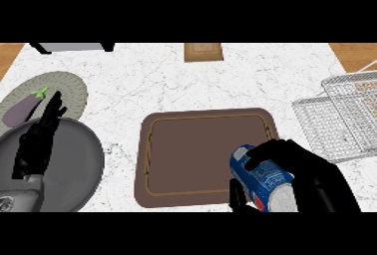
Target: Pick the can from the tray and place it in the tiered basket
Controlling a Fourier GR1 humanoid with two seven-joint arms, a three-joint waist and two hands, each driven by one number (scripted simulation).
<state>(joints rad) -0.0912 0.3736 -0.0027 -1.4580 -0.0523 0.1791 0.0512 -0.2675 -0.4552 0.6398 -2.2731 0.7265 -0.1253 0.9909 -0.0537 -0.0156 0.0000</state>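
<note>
One cylindrical blue can [259, 180] in black right hand [313, 174]

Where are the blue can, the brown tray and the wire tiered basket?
blue can [259, 175], head view, its side wall.
brown rectangular tray [199, 149], head view, its bare floor.
white wire tiered basket [335, 129], head view, lower tier's front wall.

Blue can [258, 178] (white markings), brown tray [206, 134], purple eggplant [23, 108], white-speckled counter [147, 74]

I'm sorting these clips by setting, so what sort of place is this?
Most likely a kitchen counter. The top is white marble, and on it lie a brown tray, an eggplant on a plate, a grey pan and a wire tiered basket.
</note>
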